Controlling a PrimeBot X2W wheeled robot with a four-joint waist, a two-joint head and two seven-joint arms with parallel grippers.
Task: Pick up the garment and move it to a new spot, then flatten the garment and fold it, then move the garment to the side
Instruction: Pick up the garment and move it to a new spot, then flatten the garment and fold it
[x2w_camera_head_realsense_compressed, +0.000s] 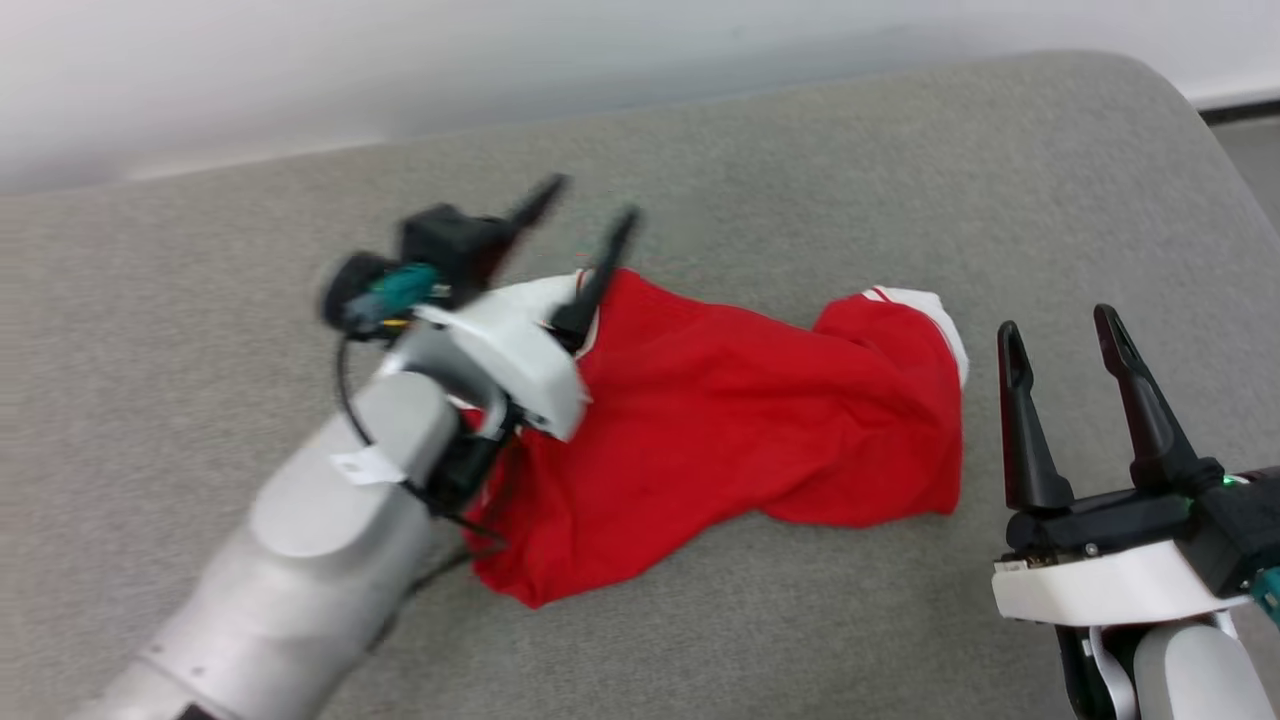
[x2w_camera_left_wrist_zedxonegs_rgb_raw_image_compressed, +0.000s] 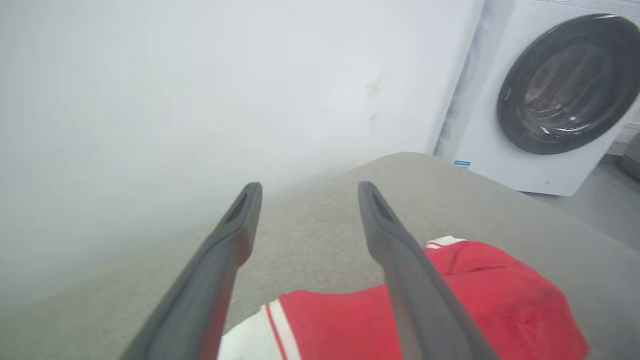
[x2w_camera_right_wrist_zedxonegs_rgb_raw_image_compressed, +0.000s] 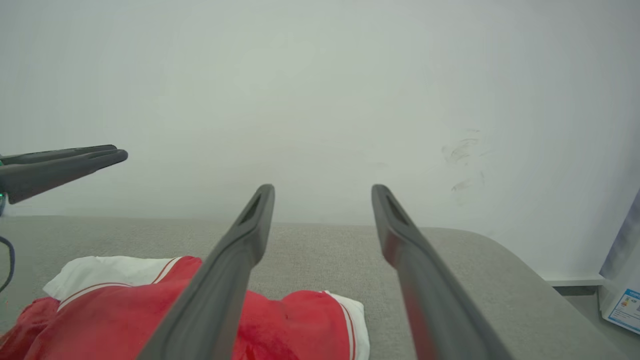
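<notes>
On the grey surface (x2w_camera_head_realsense_compressed: 800, 150) lies the bunched garment (x2w_camera_head_realsense_compressed: 720, 420), left hand (x2w_camera_head_realsense_compressed: 590, 200) spread, seemingly above it, right hand (x2w_camera_head_realsense_compressed: 1057, 325) spread nearby

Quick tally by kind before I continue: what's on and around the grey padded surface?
Red jersey T-shirt with white sleeves, crumpled: 1
Open left end effector, open right end effector, dark two-fingered: 2
White front-loading washing machine: 1
Grey padded surface: 1
Total: 5

Garment (x2w_camera_head_realsense_compressed: 720, 420): red jersey T-shirt, white short sleeves edged with red-white striped trim. Crumpled, unfolded, bunched into a long loose heap. Lies near the middle of the grey fabric-covered bench (x2w_camera_head_realsense_compressed: 850, 160).
</notes>
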